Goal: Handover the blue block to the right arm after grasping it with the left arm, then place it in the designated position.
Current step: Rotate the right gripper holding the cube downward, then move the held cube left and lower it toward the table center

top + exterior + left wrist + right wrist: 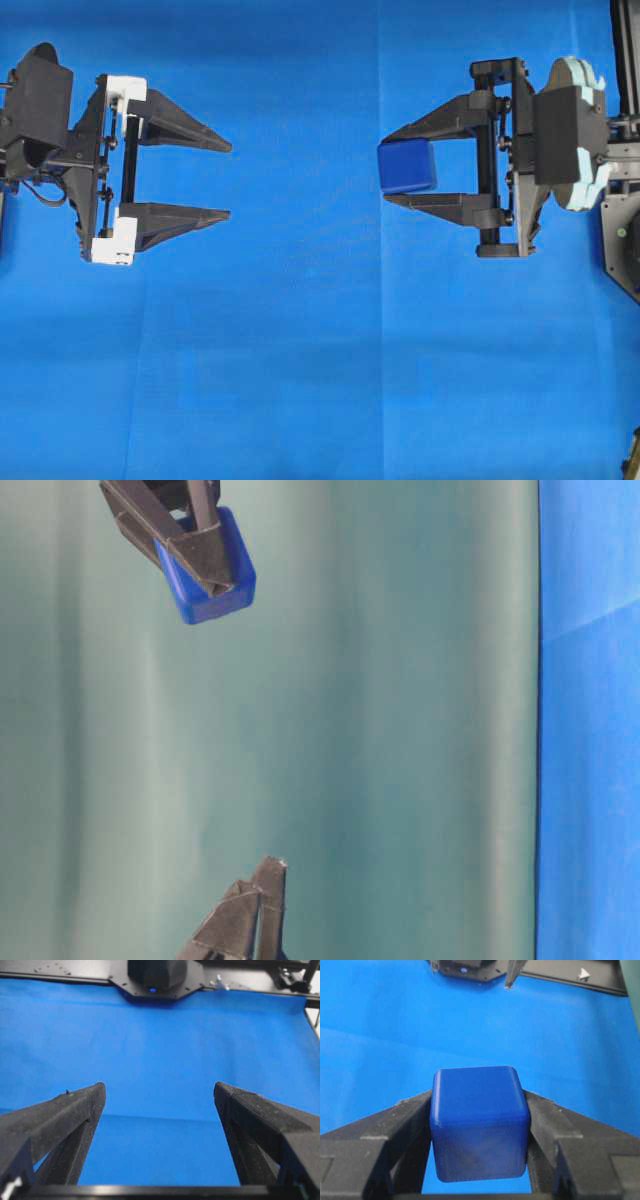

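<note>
- the blue block (406, 166) sits clamped between the 2 fingers of the right gripper (392, 166), at their tips, on the right side of the overhead view.
- the right wrist view shows it plainly: a black finger presses on each side face of the cube, and its front face pokes out past the tips.
- in the table-level view the block hangs in the air in that grip, well clear of the blue cloth (300, 350); nothing supports it from below.
- the left gripper (228, 180), the one with white brackets, stands wide open with nothing in it; its wrist view shows only bare cloth between the 2 fingers (75, 1115).
- the 2 grippers face each other tip to tip across the middle, well apart, with open cloth between them.
- judging from this layout, the handover is already done: the block is in the right arm's hold and the left arm has let go.
- what remains is the placing: the right arm has to bring the block down to the designated position on the cloth and release it.
- no outline or marker shows anywhere on the cloth, so i cannot tell where exactly that position lies.
- the block looks squarely seated, so slipping seems unlikely on the way down.
</note>
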